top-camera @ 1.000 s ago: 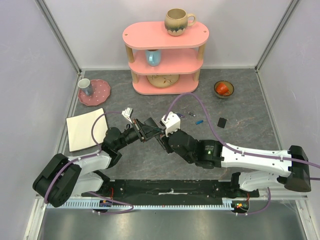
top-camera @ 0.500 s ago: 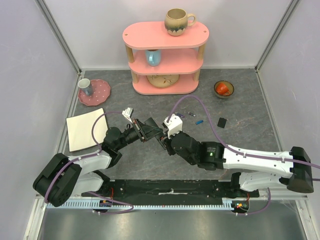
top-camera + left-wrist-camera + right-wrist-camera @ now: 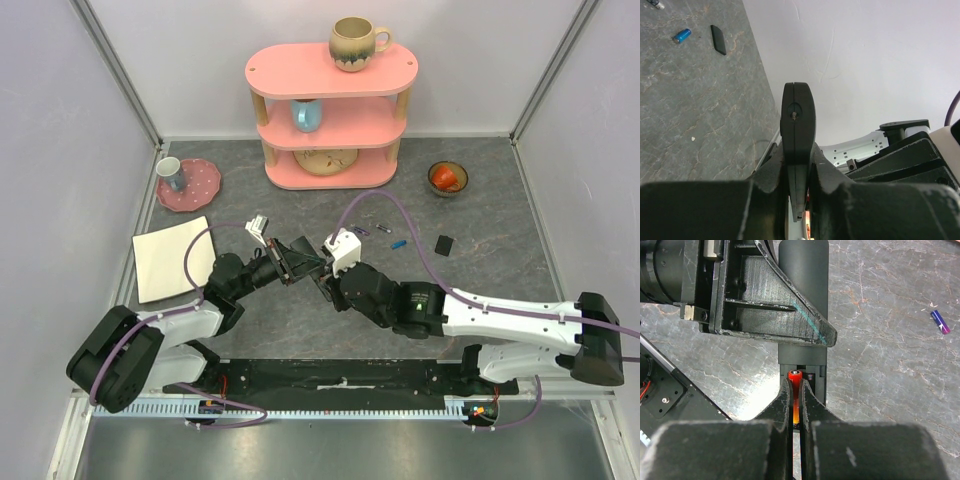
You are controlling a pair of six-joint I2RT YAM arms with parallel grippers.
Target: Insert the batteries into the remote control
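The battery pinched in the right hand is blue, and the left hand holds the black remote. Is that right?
Not quite. The battery pinched in the right hand is red-orange, not blue, as the right wrist view shows. The blue battery lies loose on the table. The left hand does hold the black remote.

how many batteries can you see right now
4: a red-orange battery gripped in the right pincer at the remote control, plus a blue battery, a purple battery and one more loose on the table. More may be hidden.
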